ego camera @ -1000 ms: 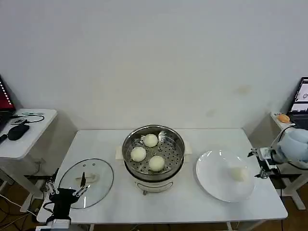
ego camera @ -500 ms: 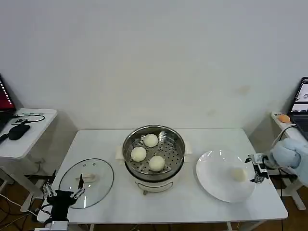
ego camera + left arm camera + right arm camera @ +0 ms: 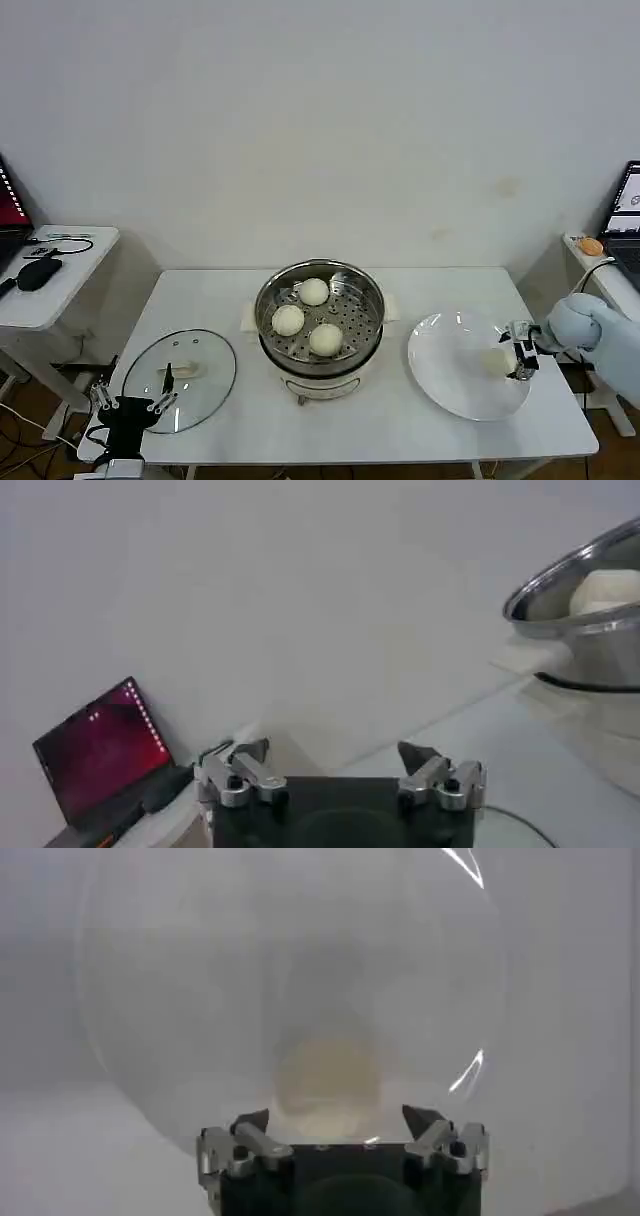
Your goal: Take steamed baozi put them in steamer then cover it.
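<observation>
1. Head view: the white table (image 3: 400, 425) carries three things in a row. The cover (image 3: 180, 380) lies flat near the table's left front corner, its rim close to both edges. The steamer (image 3: 319, 327) stands at the middle, with bare tabletop between it and the cover. The white plate (image 3: 450, 385) lies to its right, reaching close to the front edge. Three steamed baozi (image 3: 313, 292) sit on the perforated tray inside the steamer, apart from one another. A fourth bun (image 3: 493, 362) rests on the right half of the plate. The right gripper (image 3: 517, 350) hangs over the plate's right rim, just beside that bun, its fingers spread and holding nothing. The left gripper (image 3: 128, 407) waits at the table's front left edge, just before the cover, fingers apart. A plain pale wall stands behind the table. A small side table (image 3: 50, 290) with a dark mouse stands off to the left, well apart.

2. Left wrist view: the left gripper (image 3: 340, 775) shows both fingers spread wide, nothing between them. The steamer's steel rim (image 3: 580, 580) rises further off, a bun top showing above it. A laptop (image 3: 100, 755) with a red screen sits in the background.

3. Right wrist view: the right gripper (image 3: 340, 1138) is open, fingers either side of the bun (image 3: 328, 1088), not touching it. The plate's rim (image 3: 480, 1063) curves around with clear white surface on all sides.
</observation>
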Robot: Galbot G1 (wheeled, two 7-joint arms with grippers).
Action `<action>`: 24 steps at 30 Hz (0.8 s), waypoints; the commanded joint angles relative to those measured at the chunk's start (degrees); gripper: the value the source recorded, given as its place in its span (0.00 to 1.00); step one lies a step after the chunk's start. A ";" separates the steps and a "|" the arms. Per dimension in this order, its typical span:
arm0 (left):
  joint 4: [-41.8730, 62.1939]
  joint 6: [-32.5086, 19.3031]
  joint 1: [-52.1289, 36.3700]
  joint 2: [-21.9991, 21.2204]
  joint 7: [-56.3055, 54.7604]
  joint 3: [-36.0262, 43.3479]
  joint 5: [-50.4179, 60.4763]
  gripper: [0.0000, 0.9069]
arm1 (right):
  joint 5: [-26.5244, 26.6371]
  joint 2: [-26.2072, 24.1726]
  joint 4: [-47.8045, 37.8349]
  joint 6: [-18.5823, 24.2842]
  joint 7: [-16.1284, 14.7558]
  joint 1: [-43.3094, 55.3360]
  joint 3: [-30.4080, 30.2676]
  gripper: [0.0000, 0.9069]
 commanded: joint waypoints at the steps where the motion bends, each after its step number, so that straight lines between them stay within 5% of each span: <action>1: 0.11 -0.02 0.01 0.02 0.00 -0.06 -0.04 1.00 | -0.43 2.55 -2.48 -0.33 -0.40 -1.08 0.93 0.77; 8: -0.03 -0.01 -0.02 -0.10 -0.02 0.05 0.02 1.00 | 0.03 1.33 -1.46 -1.30 -0.71 0.06 0.24 0.52; 15: -0.07 -0.03 0.01 0.11 -0.04 0.25 0.16 1.00 | 2.38 -1.68 2.52 -2.29 -0.47 3.90 -2.43 0.53; 24: -0.07 -0.01 -0.82 0.48 0.00 0.63 0.16 1.00 | 14.84 -4.30 12.99 -5.79 -0.36 35.19 -23.13 0.54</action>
